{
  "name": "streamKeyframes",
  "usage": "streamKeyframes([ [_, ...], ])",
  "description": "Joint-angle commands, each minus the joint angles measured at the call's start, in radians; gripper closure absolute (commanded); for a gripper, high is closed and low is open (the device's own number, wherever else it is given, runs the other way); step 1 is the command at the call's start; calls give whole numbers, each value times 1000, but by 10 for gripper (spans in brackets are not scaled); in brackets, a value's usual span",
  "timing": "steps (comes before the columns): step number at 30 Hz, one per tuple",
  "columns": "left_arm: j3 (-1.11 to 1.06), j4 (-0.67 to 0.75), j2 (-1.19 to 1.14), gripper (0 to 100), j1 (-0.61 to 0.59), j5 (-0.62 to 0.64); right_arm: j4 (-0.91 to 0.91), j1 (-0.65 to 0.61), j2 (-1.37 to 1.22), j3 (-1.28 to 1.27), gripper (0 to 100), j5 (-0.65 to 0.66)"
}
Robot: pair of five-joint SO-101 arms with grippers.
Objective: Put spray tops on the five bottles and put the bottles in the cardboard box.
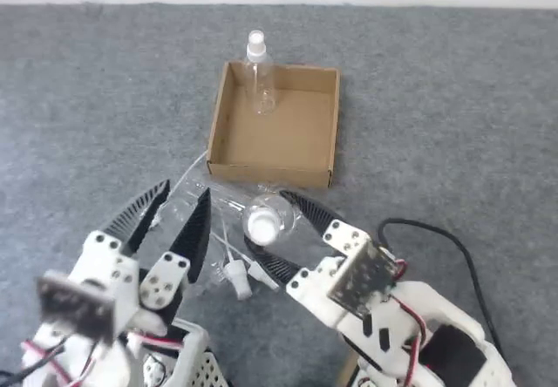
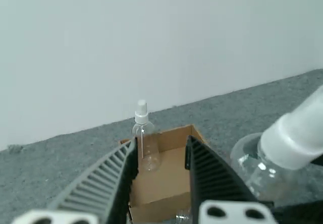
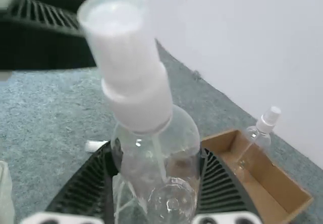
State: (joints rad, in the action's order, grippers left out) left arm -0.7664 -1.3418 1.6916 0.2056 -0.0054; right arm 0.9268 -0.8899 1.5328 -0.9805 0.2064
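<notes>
**Capped bottle pinched above the worktop, box one-fifth filled**

The left tool (image 1: 185, 192) hangs spread and empty, likely ready for the loose white spray tops (image 1: 237, 275) lying just beside it on the grey carpeted worktop (image 1: 453, 99), which the high view shows. The right tool (image 1: 267, 223) pinches a clear round plastic bottle (image 3: 154, 156) by its body, tilted, leaving its white spray top free. The right wrist view adds the dip tube inside it. Beyond stands the open brown cardboard box (image 1: 296, 139), with one capped clear bottle (image 1: 259, 78) against its far wall.
</notes>
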Motion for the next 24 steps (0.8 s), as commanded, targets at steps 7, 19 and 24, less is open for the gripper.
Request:
streamKeyframes([
  [7,-142,66,-3,859,-58,-17,-33,85,-271,233,991,-6],
  [19,-533,381,-3,859,-308,-11,-33,139,-602,532,991,-6],
  [24,-668,445,-3,859,-310,-11,-54,148,-702,588,991,0],
])
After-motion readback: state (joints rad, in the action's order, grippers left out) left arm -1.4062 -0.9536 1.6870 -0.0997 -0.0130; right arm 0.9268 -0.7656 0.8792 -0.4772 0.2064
